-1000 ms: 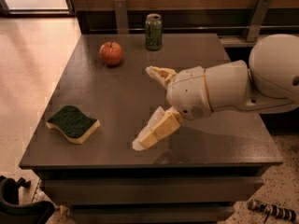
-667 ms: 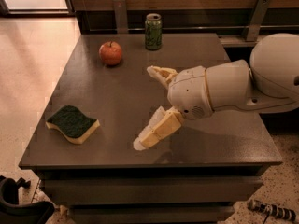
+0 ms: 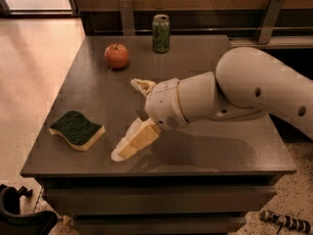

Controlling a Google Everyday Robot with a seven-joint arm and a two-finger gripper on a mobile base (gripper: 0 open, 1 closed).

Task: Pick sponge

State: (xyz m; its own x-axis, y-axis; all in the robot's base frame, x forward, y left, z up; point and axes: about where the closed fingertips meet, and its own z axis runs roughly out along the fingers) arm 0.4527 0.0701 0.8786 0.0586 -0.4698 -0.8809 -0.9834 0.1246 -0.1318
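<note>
The sponge [image 3: 77,129], with a dark green top over pale yellow foam, lies flat near the front left corner of the dark table [image 3: 205,58]. My gripper [image 3: 124,119] hovers over the table just right of the sponge, with a small gap between them. It is open and empty. One yellowish padded finger [image 3: 142,86] points toward the back. The other finger [image 3: 131,142] reaches down toward the front edge. The white arm stretches in from the right.
A red apple [image 3: 117,56] sits at the back left of the table. A green can [image 3: 161,33] stands upright at the back middle. The table's front edge is close below the sponge and the gripper. A dark wall with metal brackets runs behind the table.
My gripper has moved left across the table toward the sponge. Its fingers stay spread. The sponge, apple and can have not moved.
</note>
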